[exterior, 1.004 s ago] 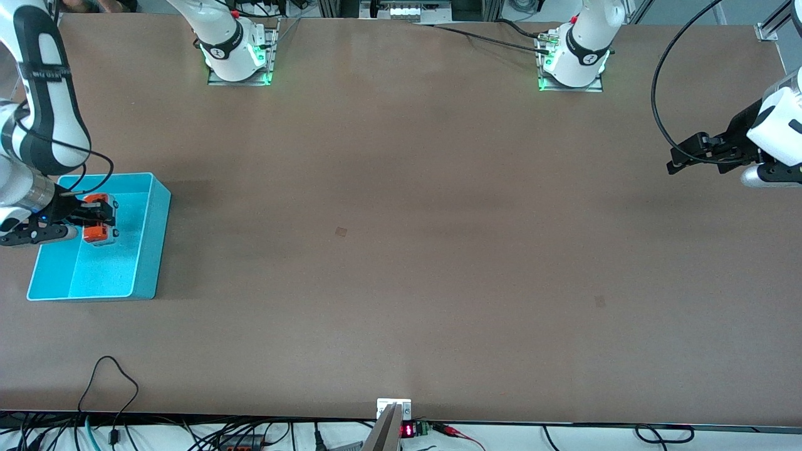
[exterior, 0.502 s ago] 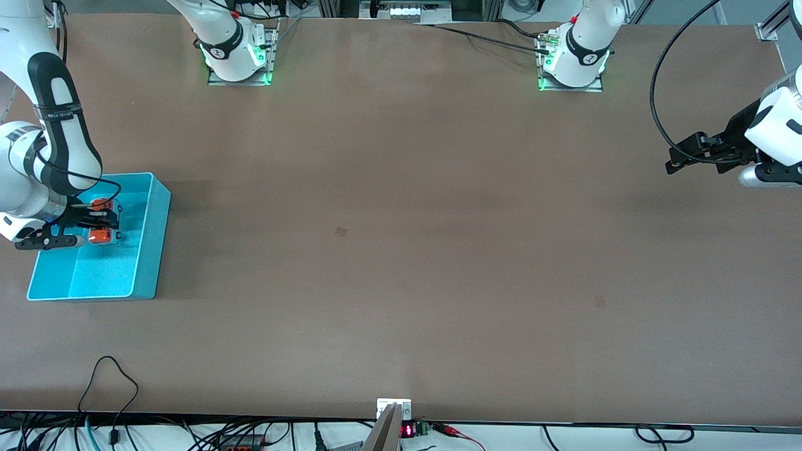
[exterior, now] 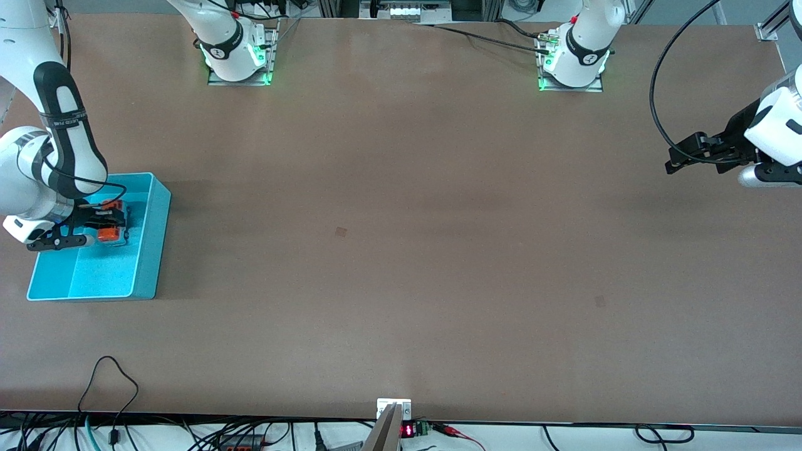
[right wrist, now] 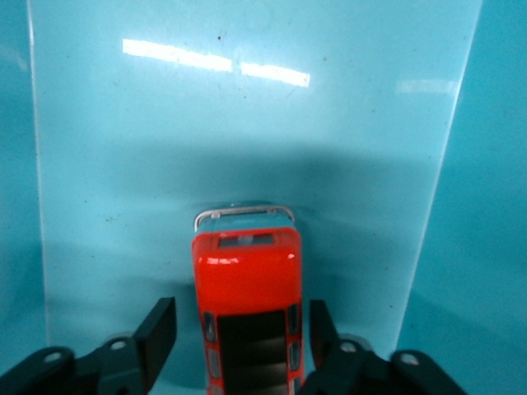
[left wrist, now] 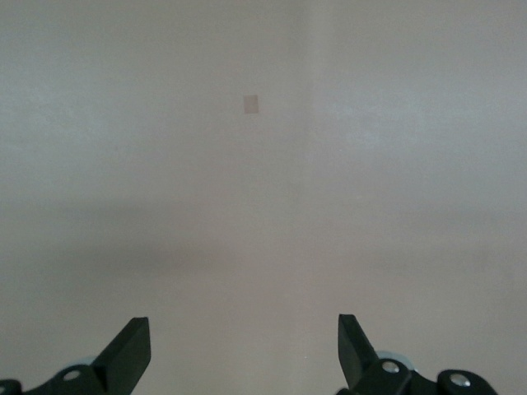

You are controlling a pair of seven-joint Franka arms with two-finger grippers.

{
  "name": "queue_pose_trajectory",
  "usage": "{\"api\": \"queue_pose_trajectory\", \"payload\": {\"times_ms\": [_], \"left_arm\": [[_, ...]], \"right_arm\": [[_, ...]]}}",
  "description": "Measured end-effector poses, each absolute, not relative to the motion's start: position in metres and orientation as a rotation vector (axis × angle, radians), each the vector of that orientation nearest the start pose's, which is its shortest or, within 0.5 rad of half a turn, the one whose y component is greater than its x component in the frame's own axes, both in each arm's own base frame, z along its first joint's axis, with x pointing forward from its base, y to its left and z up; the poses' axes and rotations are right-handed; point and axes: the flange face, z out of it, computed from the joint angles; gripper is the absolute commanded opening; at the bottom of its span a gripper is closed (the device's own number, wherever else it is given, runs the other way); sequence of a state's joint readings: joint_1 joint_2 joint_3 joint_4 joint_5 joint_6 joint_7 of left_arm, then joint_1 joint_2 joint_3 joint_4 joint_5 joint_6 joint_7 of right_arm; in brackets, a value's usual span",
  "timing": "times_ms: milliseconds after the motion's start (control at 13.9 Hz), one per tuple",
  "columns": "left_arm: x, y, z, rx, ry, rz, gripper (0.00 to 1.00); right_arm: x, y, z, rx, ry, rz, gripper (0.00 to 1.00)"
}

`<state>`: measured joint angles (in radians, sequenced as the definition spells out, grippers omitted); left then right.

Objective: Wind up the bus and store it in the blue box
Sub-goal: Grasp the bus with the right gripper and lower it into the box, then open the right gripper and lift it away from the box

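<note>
The small orange bus (right wrist: 247,271) with its dark roof rests on the floor of the blue box (right wrist: 486,206). My right gripper (right wrist: 243,317) straddles it, open, with its fingers standing off the bus's sides. From the front, the blue box (exterior: 156,250) sits at the right arm's end of the table, and the right gripper (exterior: 113,220) inside it hides much of the bus (exterior: 110,234). The left gripper (exterior: 675,164) waits open and empty over bare table at the left arm's end; the left wrist view shows its fingertips (left wrist: 136,341) wide apart.
Two small darker patches mark the brown table (exterior: 341,232) (exterior: 600,301). Both arm bases (exterior: 238,59) (exterior: 573,62) stand along the edge farthest from the front camera. Cables and a small mount (exterior: 393,410) line the nearest edge.
The right gripper came down into the box with the bus, then let go of it. The left arm stayed where it was.
</note>
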<state>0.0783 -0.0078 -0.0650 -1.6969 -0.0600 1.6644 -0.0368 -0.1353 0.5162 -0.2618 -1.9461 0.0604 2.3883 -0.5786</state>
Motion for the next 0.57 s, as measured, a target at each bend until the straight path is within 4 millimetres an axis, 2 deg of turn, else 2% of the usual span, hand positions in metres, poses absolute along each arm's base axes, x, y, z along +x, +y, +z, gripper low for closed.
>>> {"api": "queue_pose_trajectory", "payload": {"times_ms": [143,215,359,574], "left_arm": [[0.556,0.003,0.577,-3.199,-0.094,0.041,1.0],[0.556,0.003,0.577,-3.199,-0.094,0.04,1.0],[0.556,0.003,0.577,-3.199,-0.094,0.041,1.0],[0.556,0.003,0.577,-3.199,-0.094,0.04,1.0]], "right_arm": [[0.577,-0.233,0.232,-3.188,-0.289,0.103,1.0],[0.583,-0.231,0.249,-3.187,-0.301,0.083,1.0],[0.598,-0.217,0.303,-3.16,-0.335,0.061,1.0],[0.613,-0.179,0.411,-3.117,-0.438,0.011,1.0]]}}
